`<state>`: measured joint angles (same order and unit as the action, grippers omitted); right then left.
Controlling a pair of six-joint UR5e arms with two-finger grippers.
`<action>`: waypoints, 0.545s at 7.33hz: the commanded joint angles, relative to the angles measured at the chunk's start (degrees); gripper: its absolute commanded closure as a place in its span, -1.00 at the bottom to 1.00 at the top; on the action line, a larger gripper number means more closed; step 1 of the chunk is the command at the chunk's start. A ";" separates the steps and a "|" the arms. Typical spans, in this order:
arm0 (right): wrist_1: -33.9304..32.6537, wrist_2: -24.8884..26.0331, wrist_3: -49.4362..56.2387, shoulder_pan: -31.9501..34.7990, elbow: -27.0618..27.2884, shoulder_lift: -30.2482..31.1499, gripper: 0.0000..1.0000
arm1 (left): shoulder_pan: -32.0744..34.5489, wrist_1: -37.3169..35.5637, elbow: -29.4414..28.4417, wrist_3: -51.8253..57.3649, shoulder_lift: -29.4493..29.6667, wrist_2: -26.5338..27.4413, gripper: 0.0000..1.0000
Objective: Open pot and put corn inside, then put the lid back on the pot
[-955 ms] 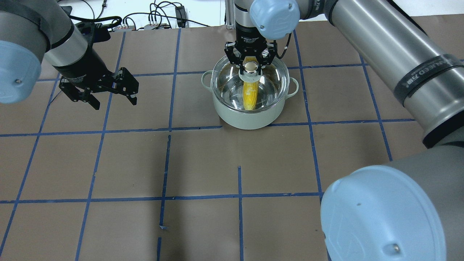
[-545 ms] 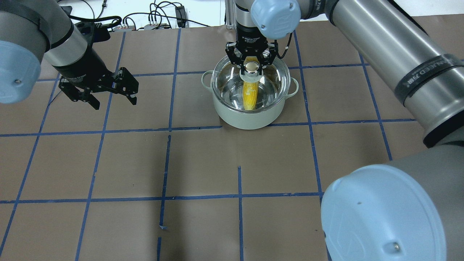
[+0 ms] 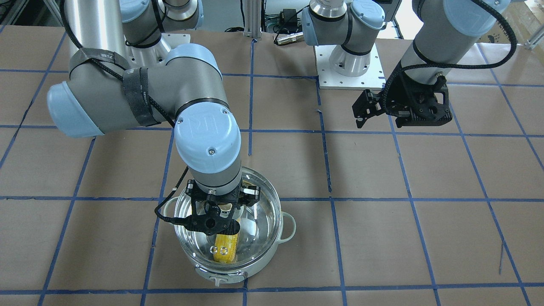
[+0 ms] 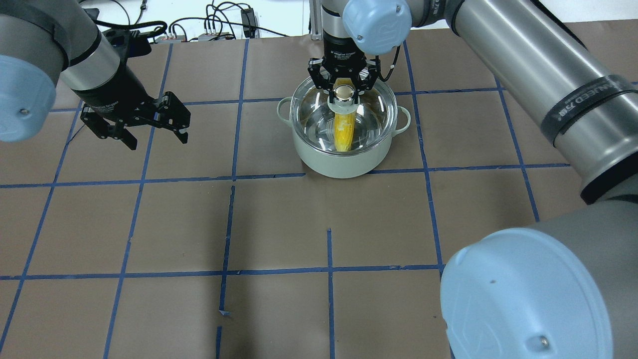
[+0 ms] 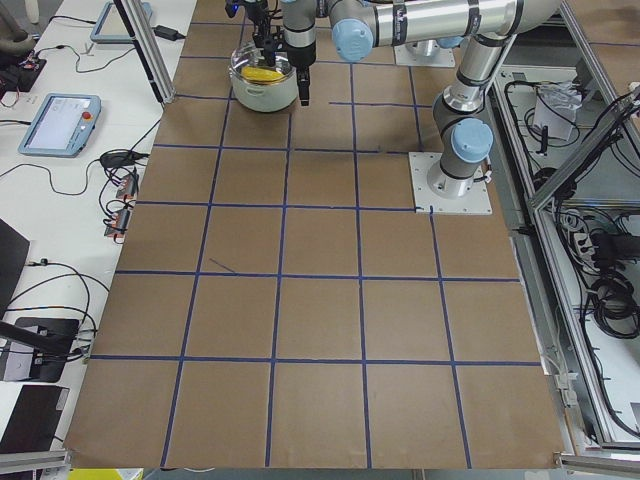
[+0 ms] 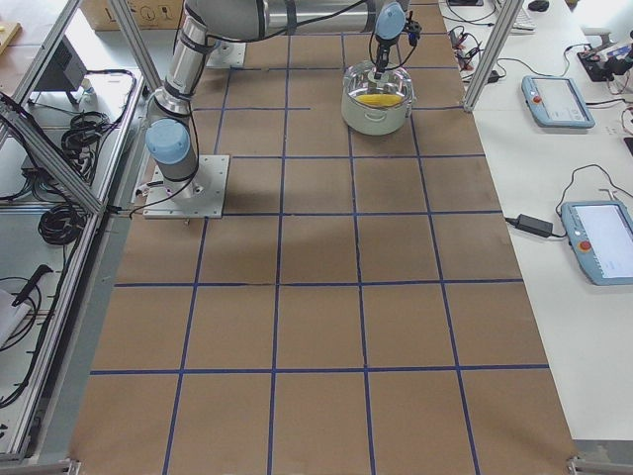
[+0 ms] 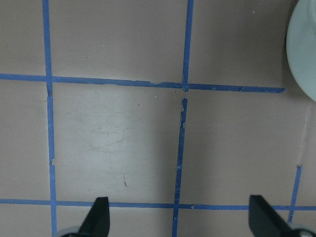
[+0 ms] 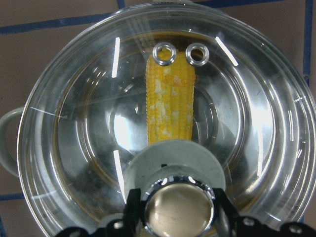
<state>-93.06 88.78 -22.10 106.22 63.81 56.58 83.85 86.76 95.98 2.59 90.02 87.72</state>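
Right gripper [image 4: 344, 86] is straight above the pot [image 4: 344, 162], pointing down at the lid [image 8: 256, 98]. In the right wrist view we see its fingers [image 8: 132, 210] partly closed, one tight against each side of the knob [image 8: 178, 210], so it is clamped on the knob. The gap equals the knob's width, well short of full spread.

The lid sits level on the pot rim and covers the whole opening. We see no offset in the overhead or front views.

The corn [image 8: 170, 108] is inside the pot, lying flat on the bottom under the glass. It runs from beneath the knob out toward the two steam holes [image 8: 165, 53].

Left gripper [image 7: 178, 219] has its jaws spread wide and nothing between them. It hangs above the bare table [image 4: 279, 224], well apart from the pot. In its wrist view we see only the taped grid below it and a sliver of the pot wall at the right edge.

The pot stands on the table on the right arm's side.
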 commanded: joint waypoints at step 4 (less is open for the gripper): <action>-0.28 -0.09 0.57 -0.31 -0.09 -0.68 0.03 | 0.00 -0.01 0.35 0.14 -0.29 6.14 -1.00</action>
<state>-93.33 88.75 -21.65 105.96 63.78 56.22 83.85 86.71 96.34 3.12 89.64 93.16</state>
